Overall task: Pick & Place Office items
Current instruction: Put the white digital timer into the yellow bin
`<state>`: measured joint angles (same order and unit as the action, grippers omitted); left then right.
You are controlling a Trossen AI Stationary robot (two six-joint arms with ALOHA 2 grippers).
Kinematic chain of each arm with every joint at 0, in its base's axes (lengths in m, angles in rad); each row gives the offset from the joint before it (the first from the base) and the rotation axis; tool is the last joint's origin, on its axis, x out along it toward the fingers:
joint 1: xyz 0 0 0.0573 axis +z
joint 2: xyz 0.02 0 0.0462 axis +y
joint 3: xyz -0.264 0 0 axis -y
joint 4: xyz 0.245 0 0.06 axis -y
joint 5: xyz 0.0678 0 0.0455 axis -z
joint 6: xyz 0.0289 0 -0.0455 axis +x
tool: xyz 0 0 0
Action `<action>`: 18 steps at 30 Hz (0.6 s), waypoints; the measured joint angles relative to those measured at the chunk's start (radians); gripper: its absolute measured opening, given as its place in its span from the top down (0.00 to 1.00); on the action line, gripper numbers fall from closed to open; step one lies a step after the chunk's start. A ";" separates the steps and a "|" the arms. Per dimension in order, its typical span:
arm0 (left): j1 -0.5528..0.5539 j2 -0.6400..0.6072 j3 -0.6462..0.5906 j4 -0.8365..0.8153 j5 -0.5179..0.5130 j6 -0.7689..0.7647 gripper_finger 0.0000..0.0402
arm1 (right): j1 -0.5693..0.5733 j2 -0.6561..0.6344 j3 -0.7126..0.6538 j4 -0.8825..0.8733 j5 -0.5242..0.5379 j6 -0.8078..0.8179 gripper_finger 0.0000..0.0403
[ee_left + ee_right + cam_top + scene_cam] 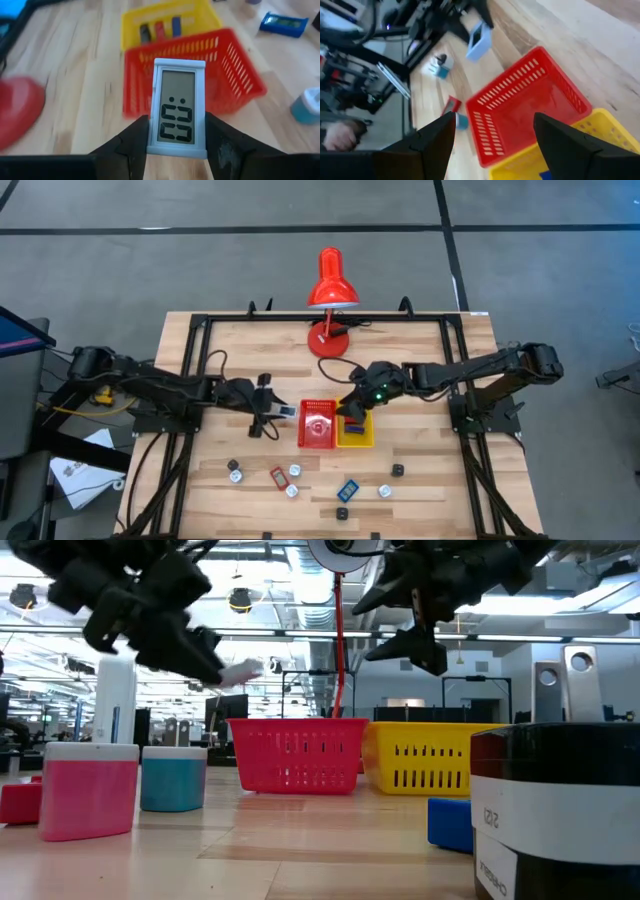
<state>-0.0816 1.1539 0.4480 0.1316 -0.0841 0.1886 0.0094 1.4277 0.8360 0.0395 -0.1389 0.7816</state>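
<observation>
On the wooden table (420, 480), the left gripper (176, 137) pinches a flat grey clock (177, 107), standing tall, at nine o'clock from the red plastic basket (318, 423). The right gripper (495, 135) hangs open, empty.

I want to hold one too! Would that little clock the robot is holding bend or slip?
Probably not bend: the little clock looks like a stiff, flat plastic slab. It seems light, since the left gripper holds it up by its side edges alone. Those smooth edges might slip, and its screen could scratch.
</observation>
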 joint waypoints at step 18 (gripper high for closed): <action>-0.070 0.354 0.314 0.005 -0.002 0.232 0.59 | -0.003 0.159 0.000 0.196 -0.056 0.084 0.35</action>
<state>-0.1514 1.5076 0.7619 0.1370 -0.0860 0.4207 0.0061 1.5868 0.8361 0.2358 -0.1944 0.8653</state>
